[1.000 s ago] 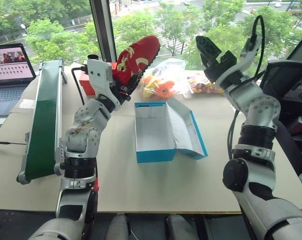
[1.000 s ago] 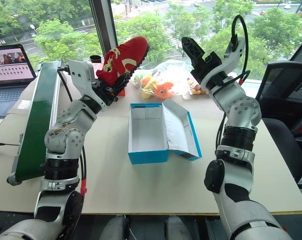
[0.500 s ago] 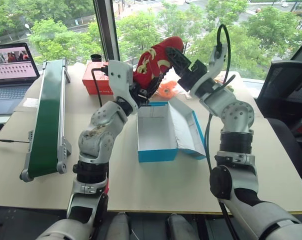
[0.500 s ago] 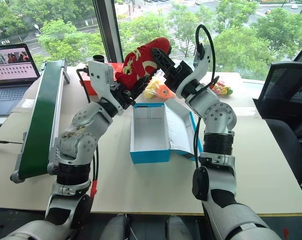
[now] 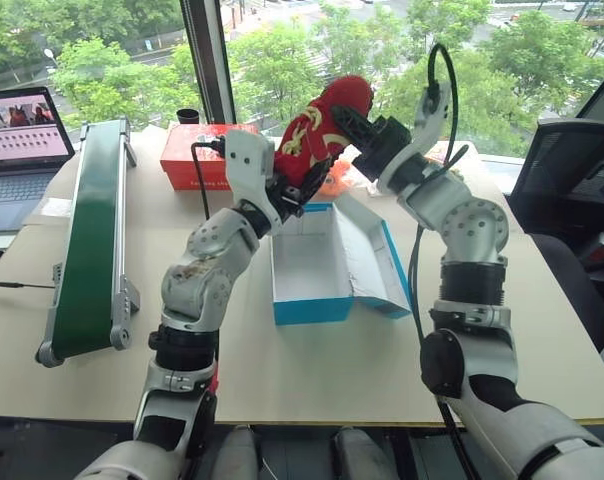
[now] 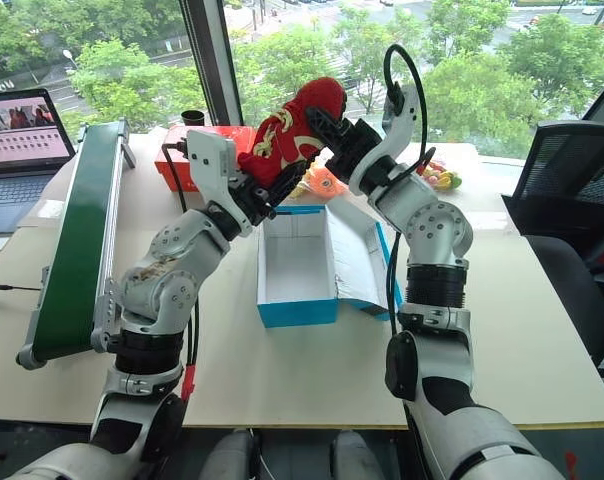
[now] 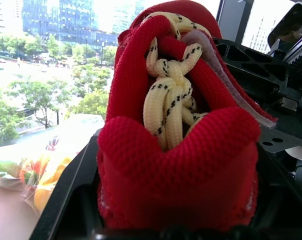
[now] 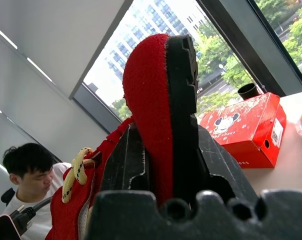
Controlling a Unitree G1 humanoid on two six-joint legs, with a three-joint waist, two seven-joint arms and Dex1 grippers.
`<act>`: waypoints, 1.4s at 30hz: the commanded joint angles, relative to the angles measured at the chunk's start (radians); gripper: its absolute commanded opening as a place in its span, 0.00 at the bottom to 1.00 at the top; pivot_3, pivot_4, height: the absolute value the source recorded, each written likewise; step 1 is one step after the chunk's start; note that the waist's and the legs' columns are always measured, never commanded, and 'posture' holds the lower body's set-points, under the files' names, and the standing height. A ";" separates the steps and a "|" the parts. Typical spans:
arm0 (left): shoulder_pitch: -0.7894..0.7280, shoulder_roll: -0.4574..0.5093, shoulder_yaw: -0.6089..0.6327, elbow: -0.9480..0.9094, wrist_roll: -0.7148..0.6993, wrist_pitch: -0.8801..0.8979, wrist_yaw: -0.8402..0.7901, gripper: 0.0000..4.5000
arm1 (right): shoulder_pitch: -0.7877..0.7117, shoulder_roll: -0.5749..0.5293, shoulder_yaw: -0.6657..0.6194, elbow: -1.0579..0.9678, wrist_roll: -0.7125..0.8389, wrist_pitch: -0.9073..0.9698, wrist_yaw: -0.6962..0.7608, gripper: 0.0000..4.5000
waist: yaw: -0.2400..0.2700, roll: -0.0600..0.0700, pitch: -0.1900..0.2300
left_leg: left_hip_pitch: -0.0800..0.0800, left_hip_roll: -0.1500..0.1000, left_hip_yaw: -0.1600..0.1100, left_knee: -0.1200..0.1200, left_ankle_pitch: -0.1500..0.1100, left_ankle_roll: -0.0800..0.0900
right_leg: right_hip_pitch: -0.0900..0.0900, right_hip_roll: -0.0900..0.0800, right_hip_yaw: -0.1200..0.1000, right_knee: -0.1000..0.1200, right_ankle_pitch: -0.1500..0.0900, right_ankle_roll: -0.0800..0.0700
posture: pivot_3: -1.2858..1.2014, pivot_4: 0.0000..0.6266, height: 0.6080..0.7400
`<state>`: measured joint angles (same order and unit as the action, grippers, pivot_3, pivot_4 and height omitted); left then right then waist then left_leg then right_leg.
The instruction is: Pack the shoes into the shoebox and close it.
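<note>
One red shoe [image 5: 322,125] with pale yellow laces hangs tilted, toe up, above the far end of the shoebox [image 5: 312,310]. My right gripper [image 5: 347,120] is shut on the shoe's toe, clamping sole and upper [image 8: 163,115]. My left gripper [image 5: 300,190] is shut on the shoe's heel [image 7: 176,175]. The turquoise shoebox lies open on the table, white inside, with its lid [image 5: 367,250] folded out to the right. Nothing shows inside it.
A red box [image 5: 197,155] with white lettering stands at the back left. A green conveyor [image 5: 87,240] runs along the left side, with a laptop [image 5: 22,130] beyond it. A clear bag of colourful items [image 6: 327,180] lies behind the shoebox. A chair [image 5: 572,170] stands at the right. A person [image 8: 31,170] sits nearby.
My right gripper swung in from the right and shut on the shoe's toe. The left fingers stayed shut around the heel. The shoe now stands more upright.
</note>
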<state>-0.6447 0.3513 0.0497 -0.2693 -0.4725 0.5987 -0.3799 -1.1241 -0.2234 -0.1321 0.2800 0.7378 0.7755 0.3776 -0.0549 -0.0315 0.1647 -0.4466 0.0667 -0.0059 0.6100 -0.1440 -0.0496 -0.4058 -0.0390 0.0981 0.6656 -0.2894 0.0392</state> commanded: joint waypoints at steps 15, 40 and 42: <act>0.332 0.437 0.106 -0.318 -0.151 0.160 -0.325 1.00 | 0.059 -0.040 0.205 0.217 -0.409 -0.141 0.075 0.10 | 0.011 0.000 0.004 | -0.001 0.000 0.000 0.000 0.000 0.000 | 0.000 0.000 -0.001 -0.001 0.000 0.000 | 0.52 0.24 0.99; 0.424 0.546 0.140 -0.368 -0.158 0.173 -0.366 1.00 | 0.176 -0.018 0.444 0.166 -0.773 -0.310 0.076 0.60 | 0.009 0.000 0.004 | 0.001 0.001 0.000 0.001 0.000 0.000 | 0.001 0.000 -0.001 0.000 0.000 0.000 | 0.52 0.24 0.99; 0.427 0.551 0.141 -0.367 -0.155 0.170 -0.367 1.00 | 0.161 -0.011 0.433 0.172 -0.789 -0.340 0.055 0.75 | 0.009 0.000 0.004 | 0.001 0.001 0.000 0.000 0.000 0.000 | 0.000 0.000 -0.001 -0.001 0.000 0.000 | 0.52 0.24 0.99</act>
<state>-0.2193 0.8876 0.1615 -0.6141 -0.6298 0.7706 -0.7526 -0.9234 -0.2400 0.3287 0.4684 -0.0289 0.4888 0.4569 -0.0456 -0.0313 0.1682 -0.4458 0.0672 -0.0057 0.6103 -0.1440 -0.0499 -0.4054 -0.0391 0.0975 0.6650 -0.2896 0.0390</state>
